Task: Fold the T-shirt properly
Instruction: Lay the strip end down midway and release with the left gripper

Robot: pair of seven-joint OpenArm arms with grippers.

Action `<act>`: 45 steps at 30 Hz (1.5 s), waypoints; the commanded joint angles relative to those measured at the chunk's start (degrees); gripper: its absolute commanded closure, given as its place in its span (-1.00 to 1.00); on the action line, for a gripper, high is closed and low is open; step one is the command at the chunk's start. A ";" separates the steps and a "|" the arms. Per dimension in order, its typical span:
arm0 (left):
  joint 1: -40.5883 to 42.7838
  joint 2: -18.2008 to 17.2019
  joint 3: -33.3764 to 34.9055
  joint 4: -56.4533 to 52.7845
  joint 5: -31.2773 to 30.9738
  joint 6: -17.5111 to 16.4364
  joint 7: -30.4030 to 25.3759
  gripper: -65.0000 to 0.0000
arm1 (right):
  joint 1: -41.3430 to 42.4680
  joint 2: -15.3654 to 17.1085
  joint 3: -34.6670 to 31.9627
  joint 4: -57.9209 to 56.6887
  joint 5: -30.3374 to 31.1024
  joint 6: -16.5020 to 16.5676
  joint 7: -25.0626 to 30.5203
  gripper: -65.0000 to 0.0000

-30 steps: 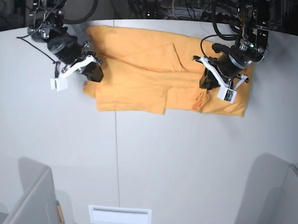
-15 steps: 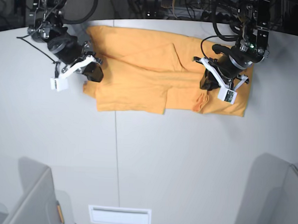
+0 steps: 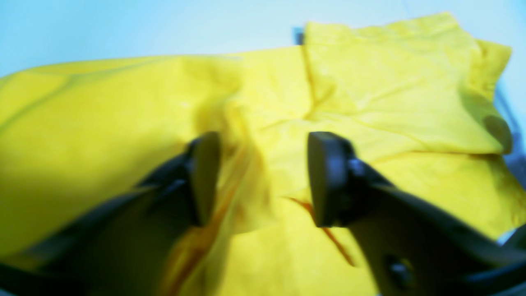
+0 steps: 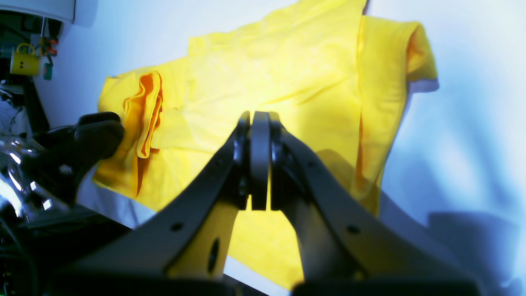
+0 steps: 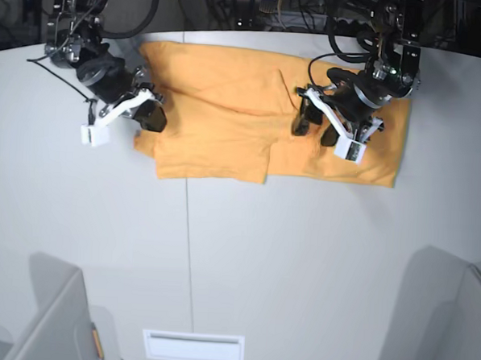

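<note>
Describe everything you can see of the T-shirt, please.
The T-shirt is plain orange-yellow, soft like cotton, lying flat and partly folded across the far side of the white table. Layers overlap in wrinkled panels, and no lettering shows. A bunched fold stands up near the left gripper, whose open fingers hover over the cloth. The shut right gripper sits at the shirt's other end; whether it pinches fabric is unclear.

Bright even light; left wrist view blurred, wrist colours oversaturated.
</note>
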 commanded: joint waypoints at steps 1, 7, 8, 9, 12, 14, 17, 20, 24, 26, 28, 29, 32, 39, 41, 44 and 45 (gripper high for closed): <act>-0.23 -0.11 1.54 0.90 -0.85 -0.29 -1.06 -0.26 | 0.23 0.34 0.24 0.86 1.17 0.26 1.06 1.00; 0.21 -0.11 5.14 1.34 -1.03 -0.56 -1.06 -0.52 | 0.32 0.26 3.49 0.86 1.17 0.09 0.97 1.00; 0.30 -0.11 5.05 1.42 -1.91 -0.56 -1.06 -0.53 | 0.32 0.26 4.19 0.86 1.17 0.09 0.97 1.00; 0.21 -0.20 5.05 1.42 -3.14 -0.56 -1.06 -0.53 | 0.32 0.26 4.72 0.86 1.17 0.09 0.88 1.00; -0.14 -2.66 3.12 1.42 -7.62 -0.56 -1.06 -0.52 | 0.76 0.26 6.22 0.77 1.17 0.09 -2.72 0.75; 0.30 -3.81 -1.19 1.42 -9.73 -0.56 -1.06 -0.51 | 1.73 0.26 7.10 0.60 1.17 0.09 -6.59 0.17; 2.06 -4.42 -11.74 1.25 -11.49 -0.56 -1.06 -0.33 | 2.43 0.26 8.06 -0.10 1.09 0.09 -9.40 -0.42; 3.46 -4.60 -22.99 1.07 -11.67 -0.56 -1.06 0.38 | 3.66 0.26 8.68 -3.36 1.00 0.09 -10.02 -0.50; 3.46 -4.69 -33.71 -1.21 -11.58 -0.56 -1.06 1.00 | 5.07 0.52 8.15 -10.21 1.09 0.26 -10.02 -0.50; 3.29 -6.09 -36.70 -3.94 -11.58 -0.56 -1.06 1.00 | 5.16 0.52 8.06 -12.24 1.09 0.35 -10.02 -0.50; 3.20 -8.47 -37.06 -7.63 -11.58 -0.56 -1.06 1.00 | 5.24 0.43 7.10 -13.20 1.00 0.35 -10.02 -0.50; 3.29 -9.26 -37.06 -9.21 -11.58 -0.56 -1.23 1.00 | 5.16 0.52 6.30 -13.29 1.00 0.35 -10.02 -0.50; 3.29 -10.66 -37.06 -13.96 -11.49 -0.56 -1.58 1.00 | 4.63 0.52 3.58 -13.29 1.09 0.35 -10.02 -0.50; 3.02 -10.22 -36.79 -15.54 -11.49 -0.65 -1.67 1.00 | 4.72 -1.06 0.68 -16.54 0.82 0.18 -9.23 -0.50; 3.02 -10.14 -35.03 -15.72 -11.49 -0.65 -1.67 1.00 | 4.80 -1.15 1.82 -17.42 0.82 0.18 -8.79 -0.41; 2.94 -10.49 -30.02 -15.81 -11.49 -0.65 -3.25 1.00 | 5.07 -0.89 1.91 -17.86 0.82 0.35 -8.70 0.01; 3.02 -10.40 -28.62 -15.89 -11.49 -0.65 -5.01 1.00 | 5.16 -0.97 1.91 -17.86 0.82 0.35 -8.70 0.15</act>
